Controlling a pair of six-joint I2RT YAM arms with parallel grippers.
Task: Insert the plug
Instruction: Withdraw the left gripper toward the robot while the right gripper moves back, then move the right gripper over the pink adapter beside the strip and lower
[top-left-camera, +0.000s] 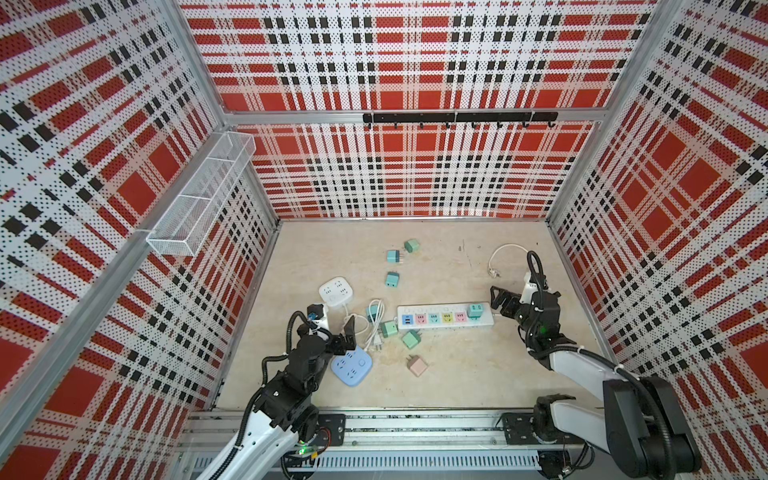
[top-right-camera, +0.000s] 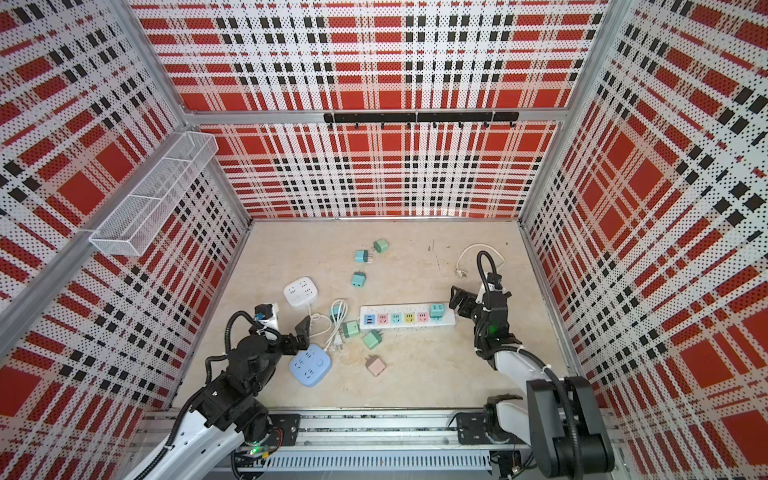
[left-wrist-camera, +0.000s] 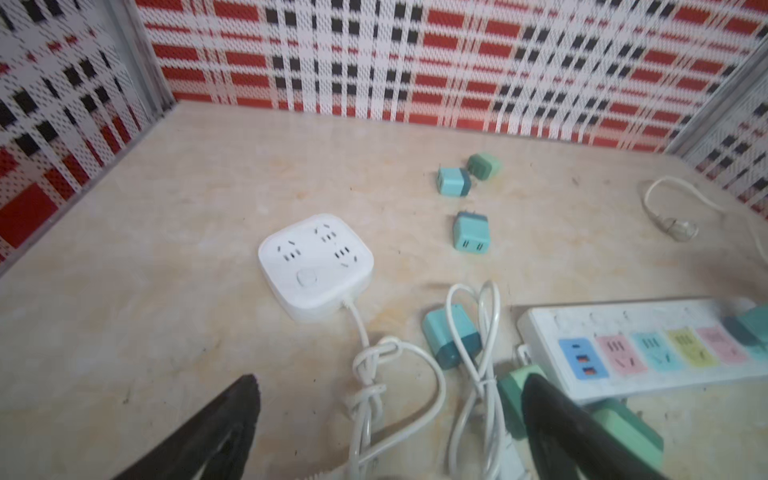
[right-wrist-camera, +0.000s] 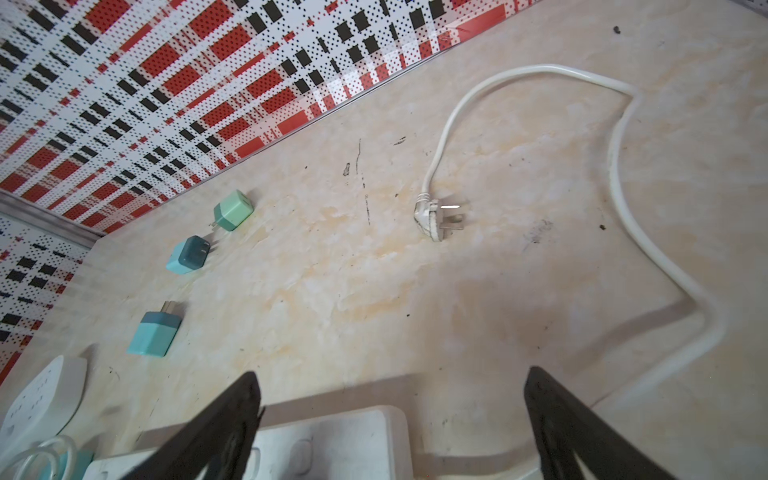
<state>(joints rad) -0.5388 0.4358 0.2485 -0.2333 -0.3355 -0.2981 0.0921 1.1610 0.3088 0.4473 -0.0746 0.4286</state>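
At the right end of the white power strip (top-left-camera: 445, 316), a teal plug (top-left-camera: 475, 310) stands on the last socket. Above that same end the right arm (top-left-camera: 536, 316) holds its jaws wide apart, gripping nothing. Off the strip's left end the left arm (top-left-camera: 307, 357) has its jaws spread too, also empty, near a bundled white cord (top-left-camera: 376, 322). A green plug (top-left-camera: 389, 328) lies just beside the strip's left end. A pink plug (top-left-camera: 417, 365) lies on the bench (top-left-camera: 457, 382) on the arms' side of the strip, and a loose teal plug (top-left-camera: 391, 279) lies on the far side.
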